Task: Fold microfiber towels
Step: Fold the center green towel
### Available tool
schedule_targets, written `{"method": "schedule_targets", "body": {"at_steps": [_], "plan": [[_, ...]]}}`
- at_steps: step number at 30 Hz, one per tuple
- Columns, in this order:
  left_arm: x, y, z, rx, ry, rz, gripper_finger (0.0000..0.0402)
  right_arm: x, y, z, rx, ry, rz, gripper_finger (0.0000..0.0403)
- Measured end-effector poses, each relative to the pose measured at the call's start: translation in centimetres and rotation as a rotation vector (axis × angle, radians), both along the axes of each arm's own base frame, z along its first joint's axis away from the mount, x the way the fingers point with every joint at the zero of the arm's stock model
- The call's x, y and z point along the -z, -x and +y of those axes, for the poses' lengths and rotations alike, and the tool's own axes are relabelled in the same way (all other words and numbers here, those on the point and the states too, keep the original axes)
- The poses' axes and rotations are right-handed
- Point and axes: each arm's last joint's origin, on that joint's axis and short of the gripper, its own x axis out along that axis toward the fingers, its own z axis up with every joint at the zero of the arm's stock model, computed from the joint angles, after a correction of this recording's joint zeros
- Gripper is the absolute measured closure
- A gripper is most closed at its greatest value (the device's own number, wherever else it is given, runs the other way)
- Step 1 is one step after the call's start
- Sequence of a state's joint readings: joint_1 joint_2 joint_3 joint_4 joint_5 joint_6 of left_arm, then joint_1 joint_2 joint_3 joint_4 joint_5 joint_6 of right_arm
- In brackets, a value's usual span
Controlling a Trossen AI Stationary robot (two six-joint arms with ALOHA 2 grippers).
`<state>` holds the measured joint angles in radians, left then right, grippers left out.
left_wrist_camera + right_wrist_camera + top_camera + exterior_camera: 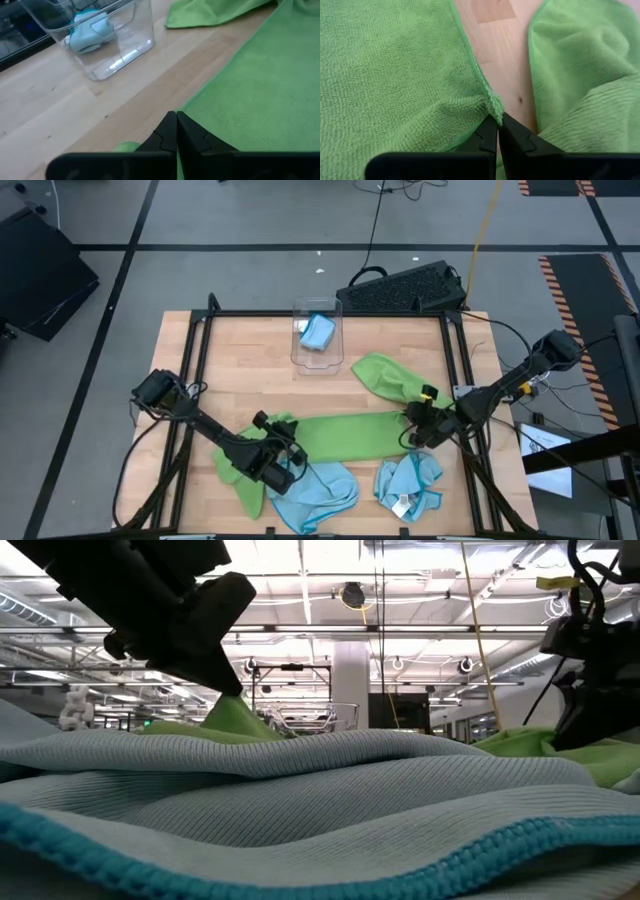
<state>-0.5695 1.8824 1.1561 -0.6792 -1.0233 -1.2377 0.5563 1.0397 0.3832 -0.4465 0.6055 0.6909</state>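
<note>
1. The left claw [283, 452] is closed on the left end of a long green towel [345, 435] that lies stretched across the middle of the desk [240, 370].
2. In the left wrist view the two fingers [187, 135] are pressed together at the edge of this towel [260, 95].
3. The right claw [418, 430] is closed on the right end of the same towel; in the right wrist view the fingers [512, 135] pinch its corner [492, 105].
4. A second green towel [392, 377] lies crumpled just behind the right claw, near the right side of the desk.
5. A third green towel [238, 480] lies under the left arm, at the front left.
6. Two blue towels lie at the front edge: one [318, 490] just beside the left claw, the other [408, 485] in front of the right claw, with a small white tag [400, 507].
7. A clear bin [318, 335] stands at the back of the desk, and one more blue towel [318, 332] lies inside it.
</note>
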Motion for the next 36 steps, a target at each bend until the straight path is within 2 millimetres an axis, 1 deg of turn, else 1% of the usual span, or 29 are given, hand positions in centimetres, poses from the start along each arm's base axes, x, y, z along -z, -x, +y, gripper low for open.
{"method": "schedule_targets", "body": {"at_steps": [5, 8, 14, 19, 23, 26, 31, 34, 36], "plan": [[0.0, -0.2, 0.3, -0.014, 0.015, 0.001, 0.0395, -0.2, -0.6, -0.1, -0.032, 0.018, -0.022, 0.0397], [0.1, -0.3, 0.6, -0.021, 0.047, 0.015, 0.0393, -0.3, -0.8, -0.3, -0.031, 0.029, -0.029, 0.0384], [0.2, -0.4, 0.9, -0.03, 0.073, 0.036, 0.0393, -0.3, -0.8, -1.0, 0.026, 0.081, -0.029, 0.033], [0.2, -0.4, 0.9, -0.033, 0.074, 0.034, 0.0392, -0.2, -1.0, -1.5, 0.058, 0.077, -0.026, 0.028], [0.2, -0.4, 0.9, -0.027, 0.068, 0.042, 0.0388, -0.3, -1.0, -1.4, 0.081, 0.048, -0.038, 0.0249], [0.2, -0.4, 0.9, -0.03, 0.058, 0.036, 0.0368, -0.5, -0.9, -1.2, 0.079, -0.03, -0.052, 0.0234], [0.1, -0.3, 0.8, -0.037, 0.062, 0.023, 0.0308, -1.1, -0.5, -0.4, 0.029, -0.176, -0.071, 0.023], [-0.5, 0.1, 0.6, -0.042, 0.099, 0.0, 0.0278, -1.4, 0.1, -0.1, 0.011, -0.212, -0.067, 0.0231], [-1.3, 0.5, 0.3, -0.039, 0.12, -0.029, 0.0268, -1.4, 0.7, -0.1, 0.01, -0.211, -0.05, 0.0231]]}}
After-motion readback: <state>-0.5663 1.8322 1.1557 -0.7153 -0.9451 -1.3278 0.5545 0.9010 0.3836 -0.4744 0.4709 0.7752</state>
